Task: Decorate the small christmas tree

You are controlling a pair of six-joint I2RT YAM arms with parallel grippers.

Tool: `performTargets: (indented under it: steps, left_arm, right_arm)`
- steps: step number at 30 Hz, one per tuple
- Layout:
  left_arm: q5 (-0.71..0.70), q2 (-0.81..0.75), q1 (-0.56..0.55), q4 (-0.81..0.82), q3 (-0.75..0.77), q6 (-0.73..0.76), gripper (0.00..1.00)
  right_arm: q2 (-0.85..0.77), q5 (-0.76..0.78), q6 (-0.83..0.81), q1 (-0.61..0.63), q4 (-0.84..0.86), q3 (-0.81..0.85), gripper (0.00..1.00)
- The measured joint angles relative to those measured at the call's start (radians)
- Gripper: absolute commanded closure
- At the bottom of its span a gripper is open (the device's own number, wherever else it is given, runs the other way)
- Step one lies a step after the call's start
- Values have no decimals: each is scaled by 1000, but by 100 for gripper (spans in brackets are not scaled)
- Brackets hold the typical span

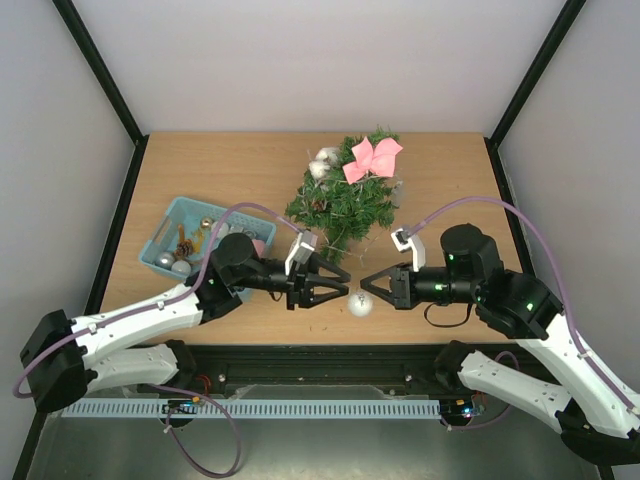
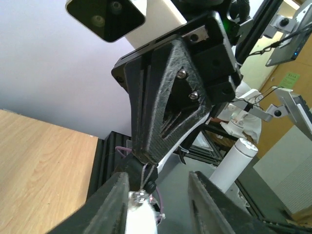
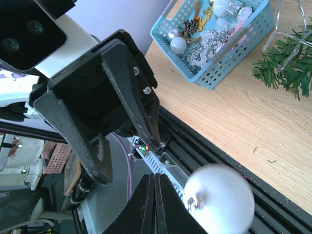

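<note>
The small christmas tree point(image 1: 340, 200) stands at the middle back of the table, with a pink bow point(image 1: 372, 158) and silver balls point(image 1: 322, 162) on it. My right gripper point(image 1: 368, 279) is shut on the thread of a white ball ornament point(image 1: 360, 304), which hangs below it at the table's front edge. My left gripper point(image 1: 338, 283) is open, facing the right one, its tips close to the thread. In the left wrist view the ball point(image 2: 141, 214) hangs beside my left finger point(image 2: 111, 204). In the right wrist view the ball point(image 3: 220, 197) is next to my shut gripper point(image 3: 155, 181).
A teal basket point(image 1: 172, 217) of ornaments sits at the left and also shows in the right wrist view point(image 3: 229, 53). Tree branches point(image 3: 287, 68) reach toward the front. The black rail point(image 1: 330, 352) runs along the table's front edge under both grippers.
</note>
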Motion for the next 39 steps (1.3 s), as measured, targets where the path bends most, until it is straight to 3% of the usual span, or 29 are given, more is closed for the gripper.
performTargets:
  steps: [5,13,19,23,39]
  left_arm:
    - [-7,26,-15,-15,16,30,83]
    - [-16,38,-37,-27,26,48,78]
    - [-18,45,-54,-27,26,57,62]
    - [-24,57,-58,-29,26,61,61]
    - [-32,90,-81,-34,56,67,75]
  right_arm:
    - [0,-12,6,0,12,0,99]
    - [-13,-16,9,0,12,-2,99]
    - [-18,-16,9,0,12,-2,99]
    - [-19,-15,9,0,12,-2,99]
    - [-29,-15,9,0,11,-2,99]
